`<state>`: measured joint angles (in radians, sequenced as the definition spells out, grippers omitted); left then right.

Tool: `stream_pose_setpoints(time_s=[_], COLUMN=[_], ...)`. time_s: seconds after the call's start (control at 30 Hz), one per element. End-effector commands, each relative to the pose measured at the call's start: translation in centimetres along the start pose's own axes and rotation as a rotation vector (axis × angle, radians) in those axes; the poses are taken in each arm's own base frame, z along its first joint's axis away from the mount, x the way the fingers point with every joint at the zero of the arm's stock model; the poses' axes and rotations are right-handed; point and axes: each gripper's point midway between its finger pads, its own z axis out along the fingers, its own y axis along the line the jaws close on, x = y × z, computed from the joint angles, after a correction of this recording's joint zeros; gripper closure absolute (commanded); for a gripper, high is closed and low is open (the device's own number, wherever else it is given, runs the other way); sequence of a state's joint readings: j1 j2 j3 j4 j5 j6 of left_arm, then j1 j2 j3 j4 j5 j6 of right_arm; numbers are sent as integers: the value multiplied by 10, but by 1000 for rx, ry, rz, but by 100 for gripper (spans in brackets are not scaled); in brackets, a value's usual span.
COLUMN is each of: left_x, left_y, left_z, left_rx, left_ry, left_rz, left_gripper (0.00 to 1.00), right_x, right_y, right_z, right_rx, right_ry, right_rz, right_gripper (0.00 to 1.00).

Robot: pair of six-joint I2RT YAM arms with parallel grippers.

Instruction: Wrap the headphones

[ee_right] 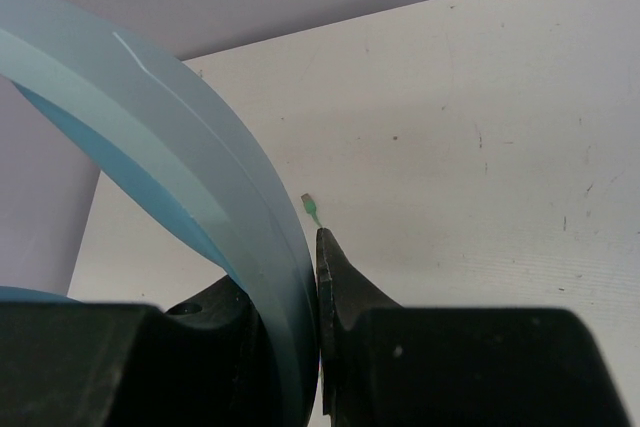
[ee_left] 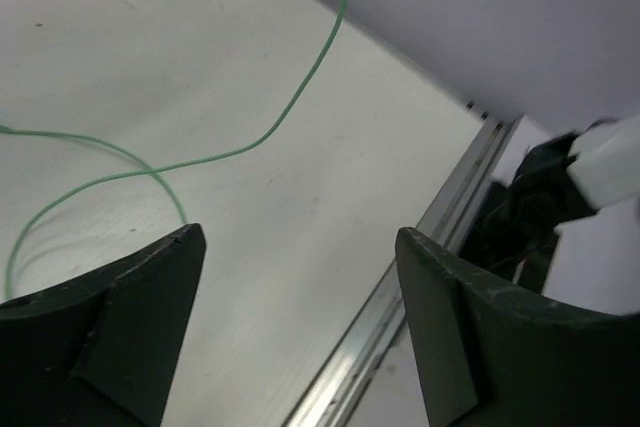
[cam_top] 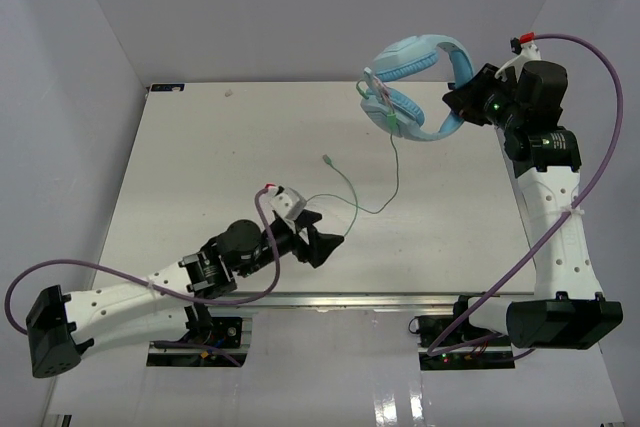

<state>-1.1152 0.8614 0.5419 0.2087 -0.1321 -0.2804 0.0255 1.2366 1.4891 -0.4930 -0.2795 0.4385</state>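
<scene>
We see the right jaws clamped on the light blue padded headphones (cam_top: 425, 52), raised over the far right corner of the white tabletop (cam_top: 220, 147). Their thin green cable (ee_left: 302, 95) trails down near the left jaws, which stand wide and empty.

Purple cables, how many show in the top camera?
2 purple cables: one loops beside the left arm; the other arcs from the right arm's wrist to its base.
</scene>
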Motion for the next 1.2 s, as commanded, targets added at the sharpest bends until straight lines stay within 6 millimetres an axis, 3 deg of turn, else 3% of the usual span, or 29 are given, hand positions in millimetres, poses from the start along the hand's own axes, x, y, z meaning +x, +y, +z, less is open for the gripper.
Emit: stream_pose_setpoints(time_s=[0.0,0.13,0.23,0.37,0.5,0.77,0.87,0.93,1.17], left_x=[-1,40,61,67,90,91,104,102,109], left_y=[8,44,62,85,114,150,166,177,198], left_z=[-17,-16,-10,5,19,60,70,78,88], left_rx=[-60,-324,-521,-704,-788,-778,-816,-811,-854], left_ry=[-129,-113,-67,-5,10,-43,-37,-51,-53], left_rz=[-371,-820,-1019,-1193,-1413,-1577,-1594,-1616,-1626], left_gripper=[8,2,2,2,2,2,2,2,7], right_x=[-34,-30,-29,-25,-21,-6,-4,-2,8], right_y=[39,43,44,44,43,40,41,42,40], right_z=[-21,-27,-32,-36,-41,-44,-46,-49,-52], right_rx=[-138,-168,-171,-177,-179,-183,-192,-200,-201], right_ry=[-100,-98,-109,-114,-120,-103,-101,-102,-87], right_rz=[-15,-41,-72,-95,-104,-114,-115,-118,-132], right_gripper=[92,92,92,92,92,92,92,92,92])
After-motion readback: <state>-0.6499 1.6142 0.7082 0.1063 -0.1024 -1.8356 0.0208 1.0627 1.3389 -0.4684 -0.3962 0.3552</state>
